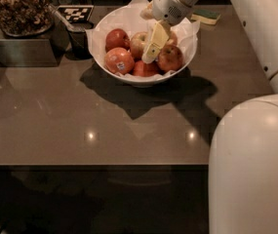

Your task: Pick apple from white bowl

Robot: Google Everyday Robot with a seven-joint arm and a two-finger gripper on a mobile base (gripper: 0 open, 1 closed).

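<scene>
A glossy grey-brown counter (pixel 55 116), dotted with reflected lights, carries the white bowl (pixel 129 78) near its far edge, beside a clear container of nuts (pixel 16 9) cut off at the top left, a dark cup (pixel 80 37) and a checkered marker (pixel 75 12). The gripper (pixel 149 57) reaches down into the bowl just beside the pale apple (pixel 137 43), which sits mid-pile among redder apples and is partly hidden by it; it is still open, not clamped. The robot's white body (pixel 250 174) blocks the lower right, and the room below the counter's front edge is lost in darkness.
</scene>
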